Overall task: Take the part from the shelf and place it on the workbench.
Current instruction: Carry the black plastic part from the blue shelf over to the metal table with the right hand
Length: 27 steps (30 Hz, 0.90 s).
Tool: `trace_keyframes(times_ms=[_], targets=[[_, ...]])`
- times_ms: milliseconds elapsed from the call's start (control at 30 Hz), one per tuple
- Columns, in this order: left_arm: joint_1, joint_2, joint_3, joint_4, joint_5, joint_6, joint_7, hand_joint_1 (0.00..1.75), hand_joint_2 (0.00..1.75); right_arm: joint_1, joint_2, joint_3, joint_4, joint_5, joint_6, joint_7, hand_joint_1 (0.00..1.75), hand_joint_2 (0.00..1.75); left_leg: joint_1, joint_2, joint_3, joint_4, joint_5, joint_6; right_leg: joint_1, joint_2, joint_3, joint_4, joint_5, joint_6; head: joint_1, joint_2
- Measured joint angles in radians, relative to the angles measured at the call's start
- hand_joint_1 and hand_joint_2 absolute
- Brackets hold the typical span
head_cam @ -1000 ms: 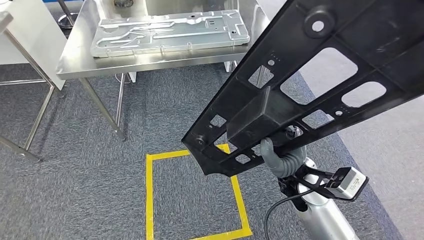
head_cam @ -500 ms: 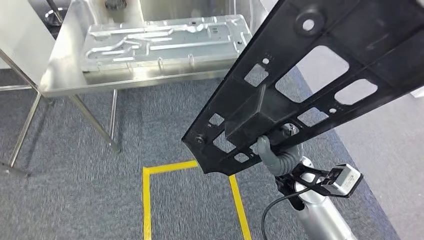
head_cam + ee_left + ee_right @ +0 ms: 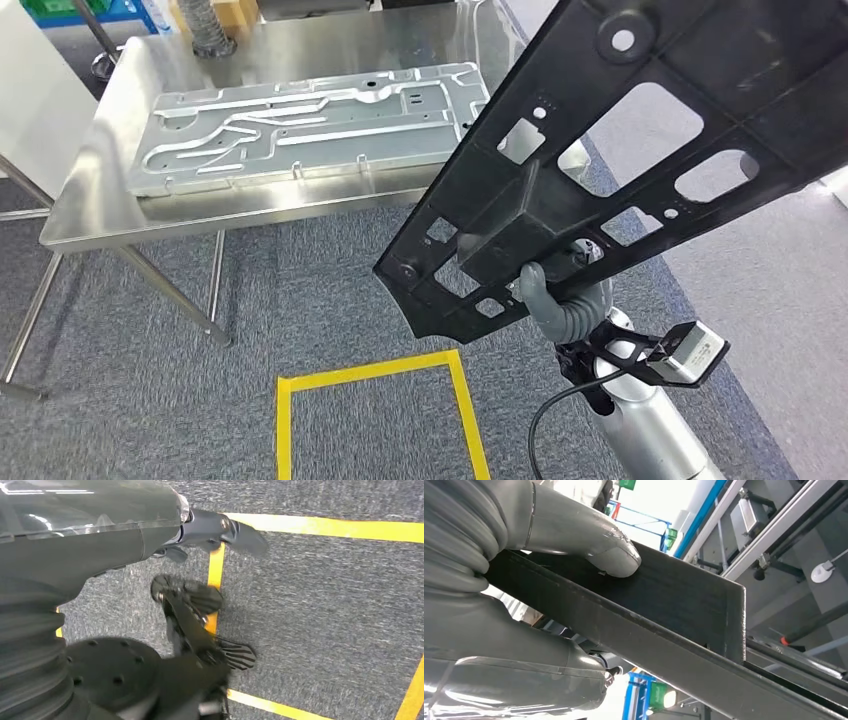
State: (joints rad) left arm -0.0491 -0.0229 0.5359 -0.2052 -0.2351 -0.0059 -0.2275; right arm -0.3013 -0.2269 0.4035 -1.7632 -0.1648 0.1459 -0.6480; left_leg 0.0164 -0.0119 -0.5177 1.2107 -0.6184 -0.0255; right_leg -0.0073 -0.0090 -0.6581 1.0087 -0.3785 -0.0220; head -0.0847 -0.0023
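Note:
The part (image 3: 770,70) is a long black plastic frame with several cut-outs. It slants from the picture's middle up to the top right in the head view. My right hand (image 3: 562,300) grips it from below at its lower end. In the right wrist view the grey thumb (image 3: 594,540) presses on the part's flat black edge (image 3: 674,600). The steel workbench (image 3: 200,215) stands ahead at the left and bears a large silver stamped plate (image 3: 300,125). My left hand (image 3: 185,605) hangs over the carpet, fingers apart, holding nothing.
A square of yellow tape (image 3: 380,375) marks the grey carpet just in front of me. The workbench's slanted legs (image 3: 175,290) reach down to the floor at the left. A white panel (image 3: 30,90) stands at the far left.
The whole picture has shifted as the camera moved: the workbench now lies lower and nearer in view, the tape square lower. The part stays in my right hand at the same slant.

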Motion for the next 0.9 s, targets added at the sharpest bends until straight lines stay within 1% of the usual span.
trace_keyframes(times_ms=[33, 67, 100, 133, 200, 233, 267, 300, 333, 400, 433, 467, 500, 533, 567, 600, 633, 667, 700, 733, 767, 800, 833, 900], targets=[[0.000, 0.000, 0.000, 0.000, 0.000, 0.000, 0.000, 0.00, 1.75, 0.000, 0.000, 0.000, 0.000, 0.000, 0.000, 0.000, 1.75, 1.75, -0.001, 0.000, -0.038, 0.041, -0.038, 0.001, 0.004, 0.001, 0.009, 0.000, -0.009, -0.003, 0.000, 0.000], [0.000, 0.000, 0.001, 0.000, 0.000, 0.000, 0.000, 0.00, 1.75, 0.000, 0.000, 0.001, 0.000, 0.000, 0.000, 0.000, 1.75, 1.75, -0.003, 0.001, -0.067, 0.059, -0.065, 0.005, 0.008, 0.004, 0.020, 0.000, -0.019, -0.006, 0.000, 0.000], [0.000, 0.000, 0.001, 0.000, 0.001, 0.000, 0.000, 0.00, 1.75, 0.000, 0.000, 0.001, 0.000, 0.000, 0.000, 0.000, 1.75, 1.75, -0.006, 0.001, -0.083, 0.047, -0.066, 0.011, 0.012, 0.006, 0.032, 0.000, -0.028, -0.008, 0.000, 0.000], [0.000, 0.000, 0.002, 0.000, 0.001, 0.000, 0.000, 0.00, 1.75, 0.000, 0.000, 0.001, 0.000, 0.000, 0.000, 0.000, 1.75, 1.75, -0.010, 0.001, -0.086, 0.007, -0.034, 0.019, 0.016, 0.007, 0.044, 0.001, -0.037, -0.009, 0.000, 0.000], [0.001, 0.000, 0.002, 0.000, 0.001, 0.000, 0.000, 0.00, 1.75, -0.001, 0.000, 0.002, 0.000, 0.000, 0.000, 0.000, 1.75, 1.75, -0.023, 0.000, -0.069, -0.114, 0.082, 0.038, 0.020, 0.009, 0.066, 0.001, -0.051, -0.009, 0.000, 0.000], [0.002, 0.001, 0.002, 0.000, 0.001, 0.000, 0.000, 0.00, 1.75, -0.001, 0.000, 0.002, 0.001, 0.000, 0.000, 0.001, 1.75, 1.75, -0.029, -0.002, -0.061, -0.159, 0.118, 0.045, 0.020, 0.010, 0.073, 0.001, -0.057, -0.007, 0.000, 0.000], [0.001, 0.002, 0.003, 0.000, 0.001, 0.000, 0.000, 0.00, 1.75, -0.001, 0.000, 0.002, 0.001, 0.000, 0.000, 0.001, 1.75, 1.75, -0.034, -0.004, -0.057, -0.186, 0.141, 0.051, 0.021, 0.012, 0.076, 0.002, -0.061, -0.003, 0.000, 0.000], [0.001, 0.002, 0.003, 0.000, 0.001, 0.000, 0.000, 0.00, 1.75, -0.001, 0.000, 0.003, 0.002, 0.000, 0.000, 0.001, 1.75, 1.75, -0.038, -0.005, -0.057, -0.195, 0.148, 0.055, 0.021, 0.014, 0.079, 0.002, -0.064, 0.001, 0.000, 0.000], [0.000, 0.003, 0.003, 0.000, 0.001, 0.001, 0.000, 0.00, 1.75, -0.002, 0.000, 0.004, 0.001, 0.000, 0.000, 0.001, 1.75, 1.75, -0.037, -0.005, -0.054, -0.200, 0.151, 0.059, 0.021, 0.016, 0.080, 0.000, -0.067, 0.006, 0.000, 0.000], [-0.002, 0.002, 0.003, 0.000, 0.002, 0.001, 0.000, 0.00, 1.75, -0.003, 0.000, 0.004, 0.000, 0.001, 0.000, 0.002, 1.75, 1.75, -0.031, -0.003, -0.044, -0.216, 0.174, 0.066, 0.022, 0.015, 0.078, 0.012, -0.081, 0.016, 0.000, 0.000], [-0.003, 0.002, 0.004, 0.000, 0.001, 0.002, 0.000, 0.00, 1.75, -0.003, 0.000, 0.004, 0.000, 0.001, 0.000, 0.002, 1.75, 1.75, -0.027, -0.002, -0.039, -0.223, 0.181, 0.068, 0.021, 0.015, 0.067, 0.040, -0.100, 0.022, 0.000, 0.000], [-0.004, 0.002, 0.004, 0.000, 0.001, 0.002, 0.000, 0.00, 1.75, -0.003, 0.001, 0.004, -0.001, 0.002, 0.000, 0.002, 1.75, 1.75, -0.025, -0.001, -0.036, -0.228, 0.184, 0.069, 0.017, 0.014, 0.044, 0.089, -0.128, 0.028, 0.000, 0.000], [-0.004, 0.001, 0.004, 0.000, 0.001, 0.001, 0.000, 0.00, 1.75, -0.003, 0.002, 0.004, -0.001, 0.002, 0.000, 0.002, 1.75, 1.75, -0.024, -0.001, -0.035, -0.230, 0.184, 0.071, 0.011, 0.014, 0.013, 0.152, -0.161, 0.035, 0.000, 0.000], [-0.004, 0.001, 0.005, 0.000, 0.002, 0.000, 0.000, 0.00, 1.75, -0.002, 0.003, 0.004, 0.000, 0.003, -0.001, 0.002, 1.75, 1.75, -0.024, -0.001, -0.036, -0.230, 0.183, 0.071, 0.005, 0.014, -0.020, 0.218, -0.187, 0.041, 0.000, 0.000], [-0.004, 0.001, 0.006, 0.000, 0.002, -0.001, 0.000, 0.00, 1.75, 0.000, 0.004, 0.004, 0.000, 0.004, -0.001, 0.003, 1.75, 1.75, -0.024, -0.001, -0.035, -0.230, 0.180, 0.070, -0.002, 0.013, -0.045, 0.263, -0.198, 0.047, 0.000, 0.000], [-0.003, 0.001, 0.007, 0.000, 0.002, -0.001, 0.000, 0.00, 1.75, 0.002, 0.004, 0.004, 0.000, 0.005, -0.001, 0.003, 1.75, 1.75, -0.022, -0.002, -0.034, -0.229, 0.177, 0.067, -0.008, 0.013, -0.053, 0.274, -0.189, 0.053, 0.000, 0.000], [-0.003, 0.001, 0.009, 0.000, 0.002, -0.002, -0.001, 0.00, 1.75, 0.003, 0.004, 0.004, 0.000, 0.005, -0.001, 0.003, 1.75, 1.75, -0.020, -0.002, -0.032, -0.227, 0.174, 0.064, -0.014, 0.012, -0.040, 0.242, -0.162, 0.058, 0.000, 0.000], [-0.003, 0.000, 0.010, 0.000, 0.002, -0.002, -0.001, 0.00, 1.75, 0.003, 0.004, 0.004, 0.000, 0.006, -0.001, 0.003, 1.75, 1.75, -0.017, -0.003, -0.028, -0.224, 0.169, 0.059, -0.019, 0.010, -0.011, 0.181, -0.124, 0.064, 0.000, 0.000], [-0.003, 0.000, 0.011, 0.000, 0.002, -0.003, -0.001, 0.00, 1.75, 0.003, 0.004, 0.004, 0.000, 0.006, -0.001, 0.003, 1.75, 1.75, -0.015, -0.003, -0.026, -0.221, 0.164, 0.053, -0.022, 0.007, 0.025, 0.110, -0.096, 0.067, 0.000, 0.000], [-0.004, 0.000, 0.013, 0.000, 0.002, -0.003, -0.001, 0.00, 1.75, 0.003, 0.004, 0.004, 0.000, 0.006, -0.001, 0.003, 1.75, 1.75, -0.014, -0.004, -0.025, -0.216, 0.158, 0.046, -0.022, 0.007, 0.053, 0.051, -0.076, 0.066, 0.000, 0.000], [-0.004, 0.000, 0.014, 0.000, 0.002, -0.003, -0.002, 0.00, 1.75, 0.003, 0.004, 0.004, 0.000, 0.006, -0.001, 0.003, 1.75, 1.75, -0.014, -0.004, -0.025, -0.213, 0.153, 0.040, -0.021, 0.008, 0.070, 0.017, -0.071, 0.060, 0.000, 0.000], [-0.004, 0.000, 0.016, 0.000, 0.002, -0.004, -0.003, 0.00, 1.75, 0.003, 0.004, 0.004, 0.000, 0.006, -0.001, 0.003, 1.75, 1.75, -0.014, -0.004, -0.025, -0.212, 0.149, 0.033, -0.017, 0.009, 0.077, 0.003, -0.075, 0.052, 0.000, 0.000], [-0.005, -0.001, 0.017, 0.000, 0.002, -0.004, -0.004, 0.00, 1.75, 0.003, 0.002, 0.004, 0.000, 0.007, -0.001, 0.003, 1.75, 1.75, -0.014, -0.004, -0.024, -0.212, 0.146, 0.027, -0.014, 0.011, 0.077, 0.001, -0.076, 0.042, 0.000, 0.000], [-0.006, -0.003, 0.018, 0.000, 0.002, -0.005, -0.005, 0.00, 1.75, 0.002, 0.000, 0.004, -0.001, 0.006, -0.001, 0.003, 1.75, 1.75, -0.009, -0.003, -0.022, -0.204, 0.136, 0.014, -0.013, 0.011, 0.085, -0.003, -0.079, 0.026, 0.000, 0.000]])
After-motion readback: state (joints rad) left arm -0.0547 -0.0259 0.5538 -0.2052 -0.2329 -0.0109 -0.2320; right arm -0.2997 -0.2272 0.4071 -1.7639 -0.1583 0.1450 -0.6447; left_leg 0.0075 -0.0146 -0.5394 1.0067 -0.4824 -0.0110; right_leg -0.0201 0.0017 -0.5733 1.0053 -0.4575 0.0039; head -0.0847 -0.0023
